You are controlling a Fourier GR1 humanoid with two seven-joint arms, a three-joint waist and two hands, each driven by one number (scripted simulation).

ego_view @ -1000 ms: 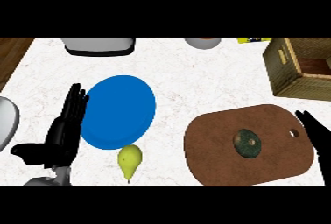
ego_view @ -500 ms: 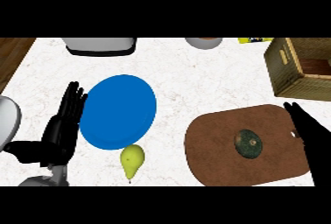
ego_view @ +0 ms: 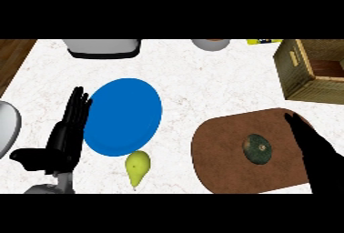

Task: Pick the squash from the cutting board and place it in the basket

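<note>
Approach step judged in hand. Squash (ego_view: 257,149) seen lying on cutting board (ego_view: 228,157); right hand (ego_view: 314,148) held just beside it, fingers straight. Left hand (ego_view: 66,134) rested open. Closing round squash called for next, then carry to basket (ego_view: 316,68).

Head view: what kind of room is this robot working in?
Most likely a kitchen: a pale marble-like counter carries a brown cutting board with a dark green squash on it, a blue plate and a pear.

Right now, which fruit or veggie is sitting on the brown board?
The round dark green squash sits on the brown wooden cutting board; the yellow-green pear lies on the white counter.
</note>
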